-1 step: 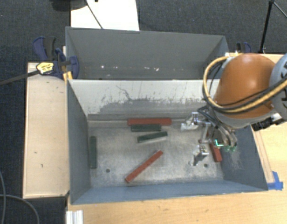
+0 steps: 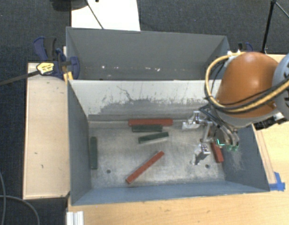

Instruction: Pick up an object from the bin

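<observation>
Bin viewed from above, read from the view's left to its right. Farthest from the gripper (image 2: pixel 203 154), well apart on its left in the view, you find a dark green straight bar (image 2: pixel 93 153) lying along the foot of the left wall of the grey metal bin (image 2: pixel 81 135). Closer in, though also well apart from the gripper, four more pieces lie loose. They are a long red-brown flat bar (image 2: pixel 150 122) at the foot of the back wall, a shorter dark green bar (image 2: pixel 153 137) just in front of it, a second, slightly slanting dark green bar, and a slanting red-brown bar (image 2: pixel 144 167) nearer the front wall. All five rest flat on the floor, none of them lifted. The gripper hangs low over the right end of the floor, beneath the arm's orange cover (image 2: pixel 245 83). Just beside it, on the side away from the other pieces, lies a short red-brown bar (image 2: pixel 217 153), tilted and near the right wall. You may judge this the likeliest candidate, being closest to the tool. Whether the gripper touches or encloses it cannot be told, nor whether the gripper stands open or closed. Progress: the arm is down in the bin, so the approach appears made. The grasp is unconfirmed, and the lift clear of the bin is left to do.
</observation>
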### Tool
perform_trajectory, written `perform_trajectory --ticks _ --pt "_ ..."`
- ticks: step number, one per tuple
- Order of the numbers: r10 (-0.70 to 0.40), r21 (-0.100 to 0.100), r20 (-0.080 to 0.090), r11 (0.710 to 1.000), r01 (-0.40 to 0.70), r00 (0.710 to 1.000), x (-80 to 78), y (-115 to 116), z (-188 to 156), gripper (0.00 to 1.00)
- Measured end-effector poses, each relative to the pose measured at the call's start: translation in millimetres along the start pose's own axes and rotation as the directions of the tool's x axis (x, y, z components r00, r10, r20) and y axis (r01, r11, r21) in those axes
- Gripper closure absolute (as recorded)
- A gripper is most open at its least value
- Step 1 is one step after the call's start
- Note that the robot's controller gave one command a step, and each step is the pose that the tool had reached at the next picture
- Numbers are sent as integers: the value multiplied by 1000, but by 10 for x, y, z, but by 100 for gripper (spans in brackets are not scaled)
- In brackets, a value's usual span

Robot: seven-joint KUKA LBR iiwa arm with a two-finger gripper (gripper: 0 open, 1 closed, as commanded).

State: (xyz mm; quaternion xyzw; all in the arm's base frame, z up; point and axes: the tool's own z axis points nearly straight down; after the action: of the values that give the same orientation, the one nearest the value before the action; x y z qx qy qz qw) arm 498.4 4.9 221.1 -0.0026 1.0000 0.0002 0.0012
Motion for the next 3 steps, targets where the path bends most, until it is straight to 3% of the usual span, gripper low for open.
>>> perform_trajectory --ticks 1,2,3 --pt "-19 0 9 1000 19 1000 -167 267 477 0" --pt "-166 0 5 986 166 986 -221 320 1160 0" --pt "-156 -3 12 988 156 988 -69 1045 1469 100"
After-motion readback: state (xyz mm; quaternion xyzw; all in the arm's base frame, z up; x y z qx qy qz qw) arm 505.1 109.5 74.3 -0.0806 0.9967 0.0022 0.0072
